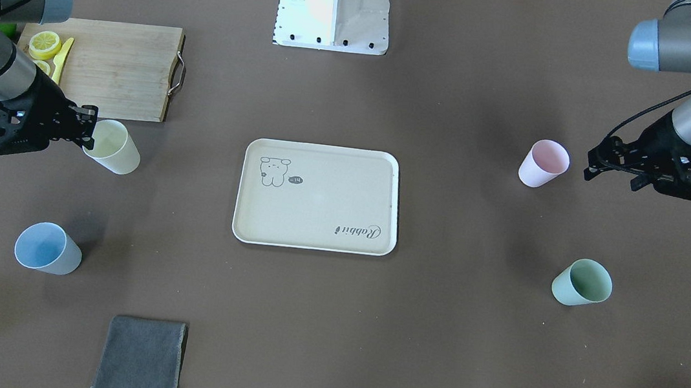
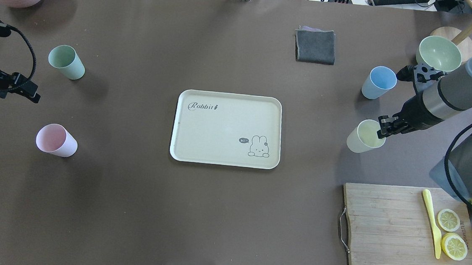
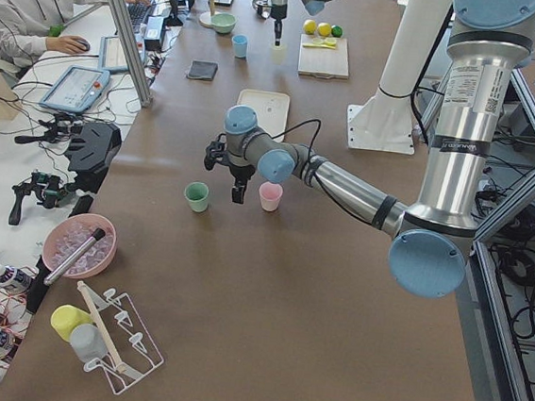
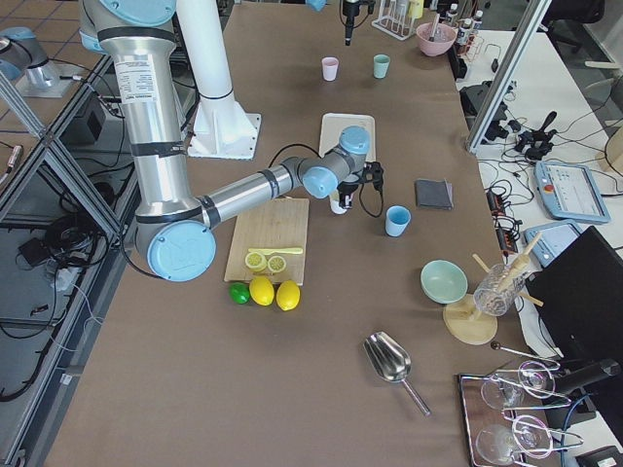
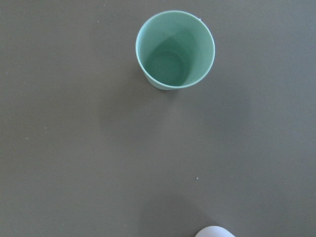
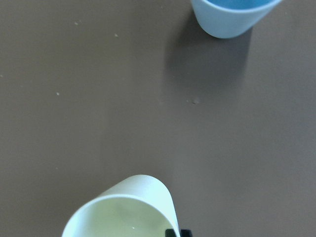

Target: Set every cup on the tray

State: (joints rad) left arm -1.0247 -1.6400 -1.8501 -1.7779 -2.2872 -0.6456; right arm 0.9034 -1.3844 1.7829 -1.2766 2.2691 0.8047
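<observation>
Rim pinch on yellow cup [image 1: 111,146] by right gripper [image 1: 91,128], jaws' clamp impossible to tell, so squeeze squarely, lift straight, then across to tray [image 1: 317,217].

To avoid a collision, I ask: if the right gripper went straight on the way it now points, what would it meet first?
Most likely the pale yellow cup. The right gripper points down at its rim, so the jaws would touch the rim or wall first. The exact height is unclear.

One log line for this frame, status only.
right gripper: at yellow cup rim, grip unclear | left gripper: beside pink cup, apart | tray: no cups
</observation>
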